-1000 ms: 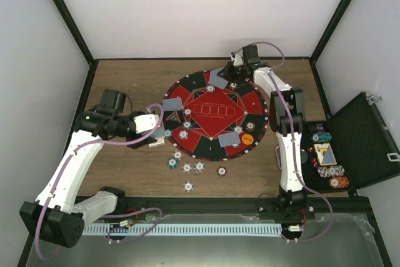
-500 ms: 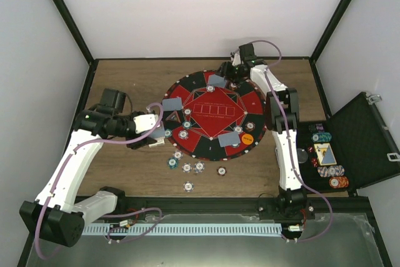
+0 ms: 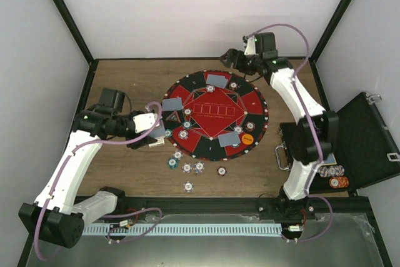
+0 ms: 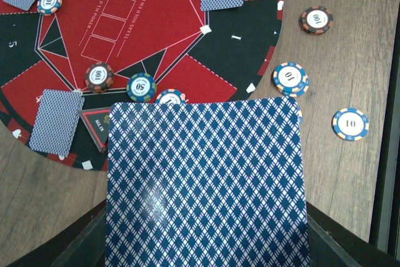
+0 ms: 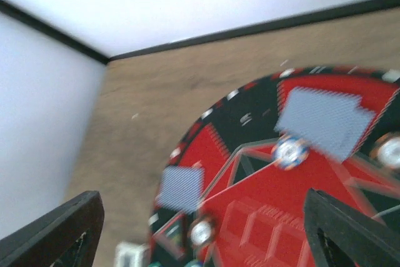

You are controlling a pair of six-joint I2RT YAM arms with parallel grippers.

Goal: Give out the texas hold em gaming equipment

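Note:
The overhead view shows my left gripper (image 3: 155, 136) at the mat's left rim, shut on a deck of blue-diamond-backed playing cards (image 4: 206, 186) that hides its fingers in the left wrist view. My right gripper (image 3: 232, 59) hangs open over the mat's far edge, nothing between its fingers (image 5: 56, 232); that view is blurred. Cards lie on the round red-and-black mat (image 3: 250, 101): far (image 3: 217, 80), left (image 3: 172, 104) and near (image 3: 230, 138). Chips sit on the mat (image 3: 184, 134), beside an orange button (image 3: 247, 137). Several loose chips (image 3: 186, 167) lie on the table before the mat.
An open black case (image 3: 365, 139) stands at the right edge with stacked chips (image 3: 337, 182) in it. The right arm's elbow (image 3: 315, 132) hangs over the case's left side. Black frame posts and white walls close in the wooden table (image 3: 131, 79).
My right gripper has opened and drawn back from the mat's far edge, leaving the far cards lying there; its elbow swung right toward the case. The left arm and its deck have not moved.

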